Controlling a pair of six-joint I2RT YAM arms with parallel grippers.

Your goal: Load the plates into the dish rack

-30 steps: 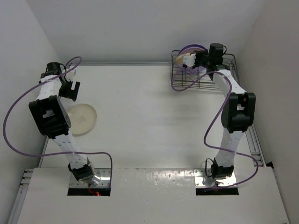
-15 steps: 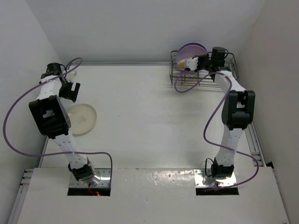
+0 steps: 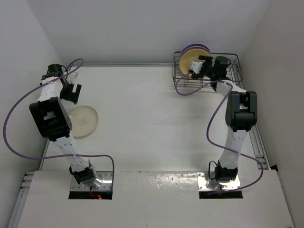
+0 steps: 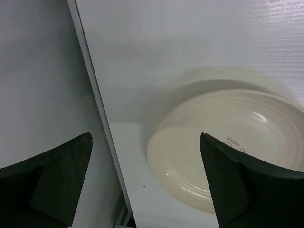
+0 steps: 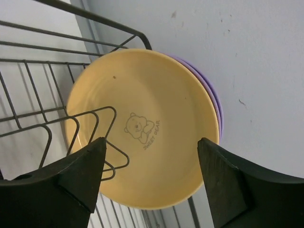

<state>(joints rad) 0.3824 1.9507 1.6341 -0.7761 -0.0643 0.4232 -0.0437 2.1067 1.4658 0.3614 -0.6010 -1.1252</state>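
the orange-yellow plate (image 5: 152, 118) stands upright in the dish rack (image 3: 231, 56) at the upper right, with a purple plate (image 3: 194, 46) behind it; a second purple one i cannot make out. the right gripper (image 5: 151, 142) is wide and holds nothing. one cream plate (image 3: 84, 121) lies on the counter (image 3: 152, 118) at the left, below the wide, empty left gripper (image 3: 71, 91), not yet loaded.

— What stands around the worktop (image 3: 152, 123)?
— Plain white walls: a back wall (image 3: 142, 28) behind it, a left wall (image 3: 21, 52) and a right wall (image 3: 282, 71) beside it.
— Light?
— Soft, even; faint shadows on it.
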